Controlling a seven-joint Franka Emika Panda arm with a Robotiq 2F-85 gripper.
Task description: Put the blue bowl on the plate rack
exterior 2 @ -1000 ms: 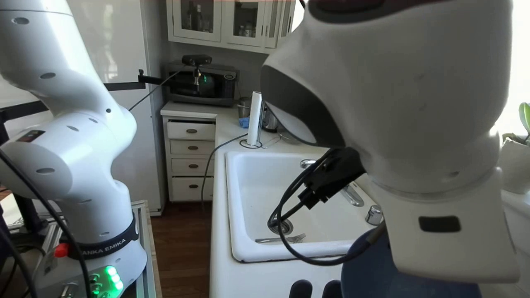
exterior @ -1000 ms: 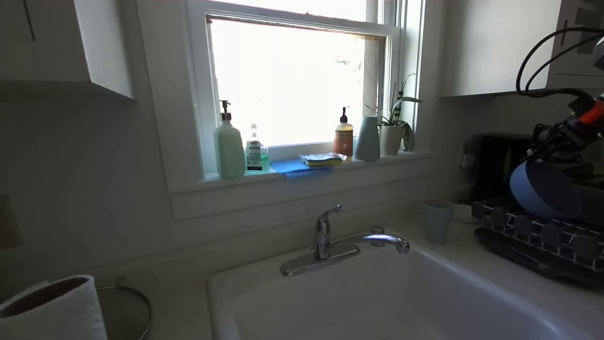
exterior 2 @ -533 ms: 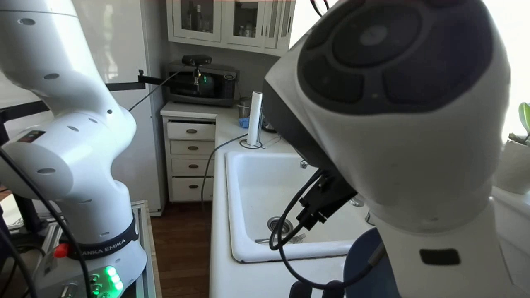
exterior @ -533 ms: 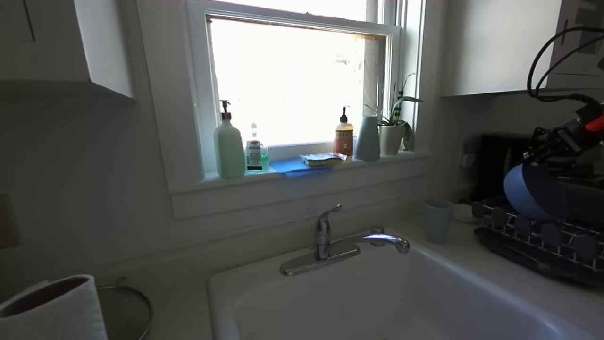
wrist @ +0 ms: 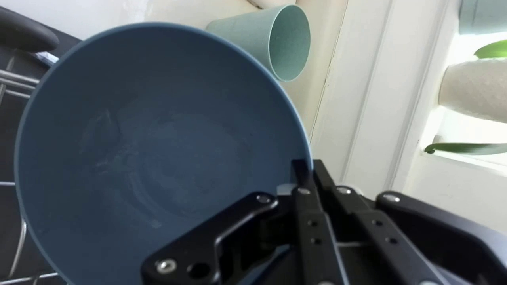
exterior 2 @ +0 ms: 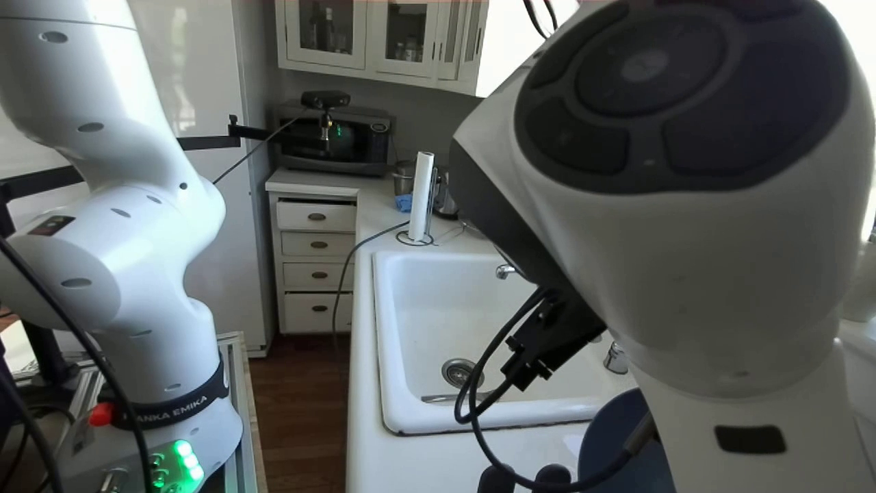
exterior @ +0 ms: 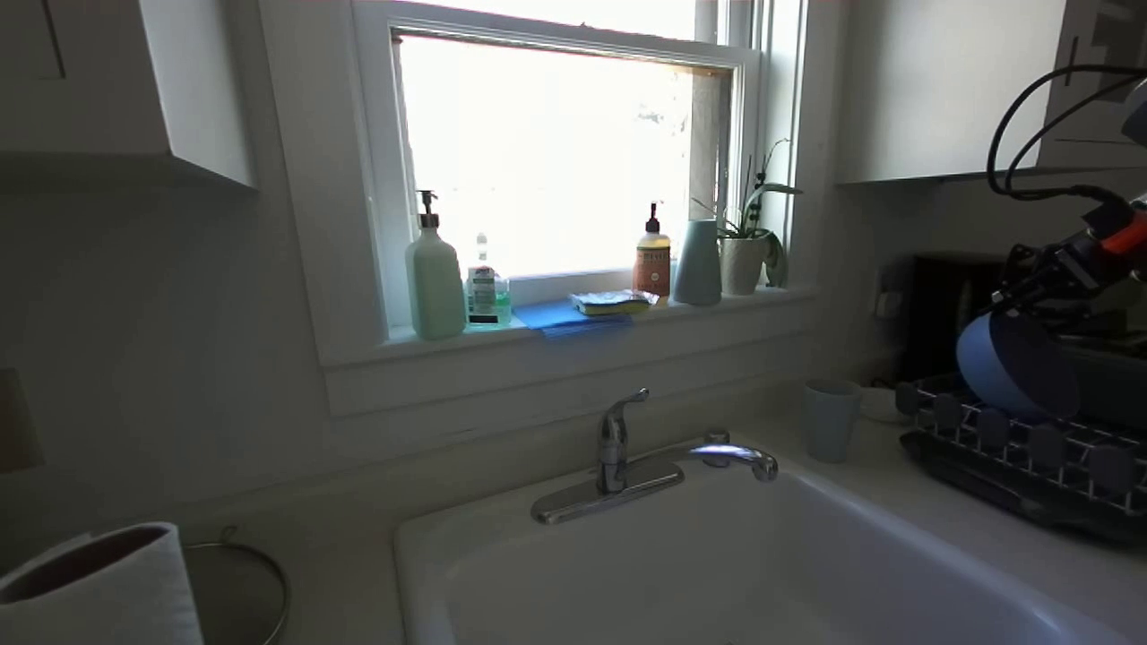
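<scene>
Tool [wrist: 311, 165], jaws nearly together, grips the blue bowl [wrist: 170, 150] by its rim; bowl tilts over the rack [exterior: 1047, 445], contact unclear from here.

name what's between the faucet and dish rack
In an exterior view, a cup stands between faucet and rack, a white dish partly behind it.

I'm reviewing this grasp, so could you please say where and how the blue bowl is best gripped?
Probably by its upper rim, from above, where the gripper pinches it: the tilted blue bowl presents that thin edge upward and looks too wide to span.
</scene>
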